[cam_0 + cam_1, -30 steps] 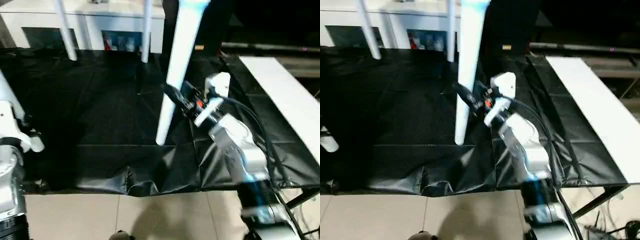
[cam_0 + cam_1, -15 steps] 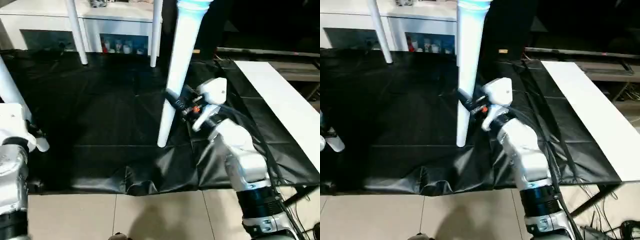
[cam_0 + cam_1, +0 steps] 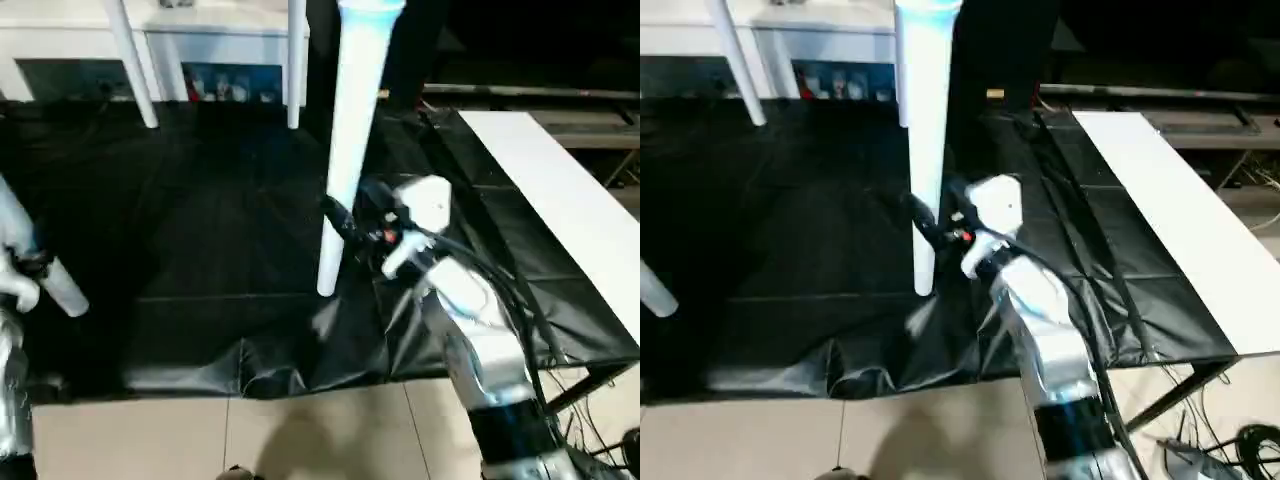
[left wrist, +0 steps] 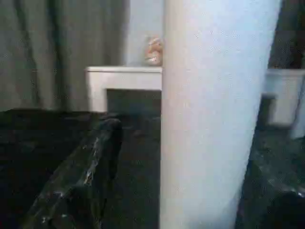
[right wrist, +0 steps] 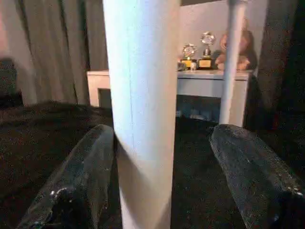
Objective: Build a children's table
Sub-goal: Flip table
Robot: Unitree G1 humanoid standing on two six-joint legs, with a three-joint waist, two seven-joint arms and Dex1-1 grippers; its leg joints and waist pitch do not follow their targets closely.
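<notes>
The children's table stands on its white tube legs on a black cloth (image 3: 200, 230); its tabletop is out of view above. The near leg (image 3: 345, 150) comes down to the cloth in the middle. My right gripper (image 3: 345, 225) is open around it, with one finger (image 5: 86, 176) close beside the tube and the other finger (image 5: 248, 171) well apart from it. Another leg (image 3: 45, 275) stands at the left edge, and my left gripper (image 4: 190, 148) is open around that leg (image 4: 209, 119), with a gap next to one finger (image 4: 90, 171). Two far legs (image 3: 130, 70) (image 3: 295, 70) stand at the back.
A white cabinet (image 3: 200, 30) with glass doors runs along the back. A flat white board (image 3: 560, 210) lies on the cloth at the right. The cloth's crumpled front edge (image 3: 260, 370) hangs over tiled floor (image 3: 300, 440). Cables (image 3: 1240, 440) lie at the lower right.
The camera has shifted a little. My right gripper stays at the near leg with its fingers spread wider than before. The leg has not moved.
</notes>
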